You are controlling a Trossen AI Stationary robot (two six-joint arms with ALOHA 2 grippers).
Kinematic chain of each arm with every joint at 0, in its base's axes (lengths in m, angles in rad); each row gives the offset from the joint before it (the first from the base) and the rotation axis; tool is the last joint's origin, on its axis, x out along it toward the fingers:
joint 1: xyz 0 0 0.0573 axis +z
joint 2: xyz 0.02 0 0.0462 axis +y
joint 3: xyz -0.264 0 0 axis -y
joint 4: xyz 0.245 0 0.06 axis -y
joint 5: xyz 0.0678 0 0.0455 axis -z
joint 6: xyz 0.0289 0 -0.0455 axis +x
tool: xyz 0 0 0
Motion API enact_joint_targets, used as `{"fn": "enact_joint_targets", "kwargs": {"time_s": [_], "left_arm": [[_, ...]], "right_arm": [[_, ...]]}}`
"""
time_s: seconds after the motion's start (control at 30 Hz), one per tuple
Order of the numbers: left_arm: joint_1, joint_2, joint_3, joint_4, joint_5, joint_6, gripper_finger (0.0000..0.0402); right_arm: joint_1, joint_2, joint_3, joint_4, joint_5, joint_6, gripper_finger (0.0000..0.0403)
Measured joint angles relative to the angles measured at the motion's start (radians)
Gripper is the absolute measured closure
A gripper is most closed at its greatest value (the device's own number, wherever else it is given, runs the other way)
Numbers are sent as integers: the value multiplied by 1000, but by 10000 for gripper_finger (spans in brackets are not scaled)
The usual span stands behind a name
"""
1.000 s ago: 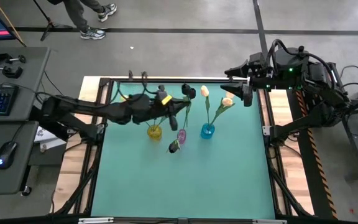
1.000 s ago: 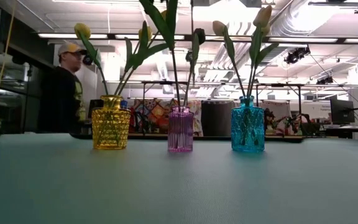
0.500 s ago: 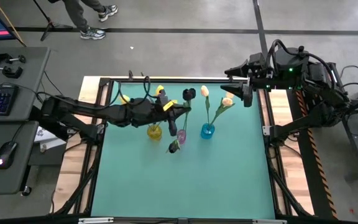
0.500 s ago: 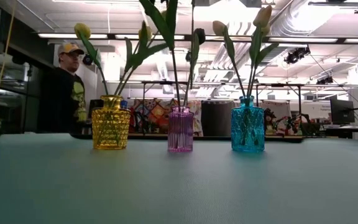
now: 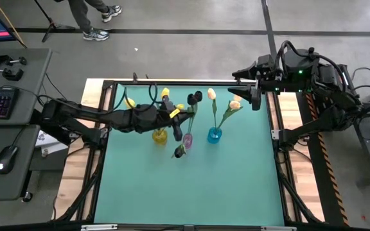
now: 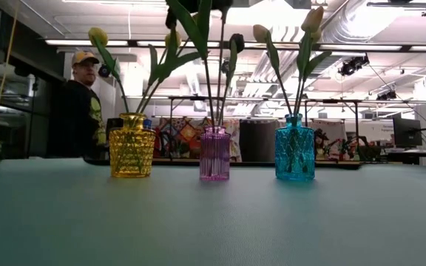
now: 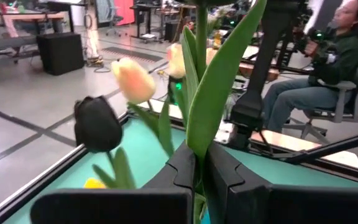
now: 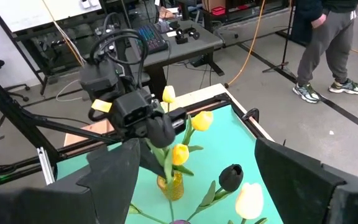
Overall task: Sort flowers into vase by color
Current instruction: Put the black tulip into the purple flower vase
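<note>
— Left tool [image 7: 199, 171]? 
— Closed on a tulip stem [image 7: 201, 43], above the pink vase [image 6: 214, 154] mid-counter [image 5: 191, 186].
— Right tool [image 5: 255, 97]? 
— Fingers wide apart, empty, at the far right edge.

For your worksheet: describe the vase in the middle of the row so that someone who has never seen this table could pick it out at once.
On the green table, three glass vases stand in a row. The middle one is the pink vase, between the yellow vase and the blue vase. It alone is a straight, ribbed cylinder, and it holds the dark tulips.
</note>
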State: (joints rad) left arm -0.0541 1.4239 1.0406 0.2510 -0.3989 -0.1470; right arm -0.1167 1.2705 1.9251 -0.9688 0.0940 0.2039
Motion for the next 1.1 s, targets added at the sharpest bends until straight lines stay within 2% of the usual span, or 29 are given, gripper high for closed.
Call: {"fn": "enact_joint_targets", "kwargs": {"time_s": [0.27, 0.73, 0.87, 1.1], "left_arm": [[0, 0, -58, 62, -8, -20, 401], [-1, 0, -60, 60, -6, -61, 395], [-1, 0, -60, 60, -7, -61, 360], [-1, 0, -60, 60, -14, -35, 269]], "right_arm": [[0, 0, 0, 0, 0, 5, 96], [0, 0, 0, 1, 0, 22, 96], [0, 0, 0, 1, 0, 24, 96], [0, 0, 0, 1, 0, 35, 96]]}}
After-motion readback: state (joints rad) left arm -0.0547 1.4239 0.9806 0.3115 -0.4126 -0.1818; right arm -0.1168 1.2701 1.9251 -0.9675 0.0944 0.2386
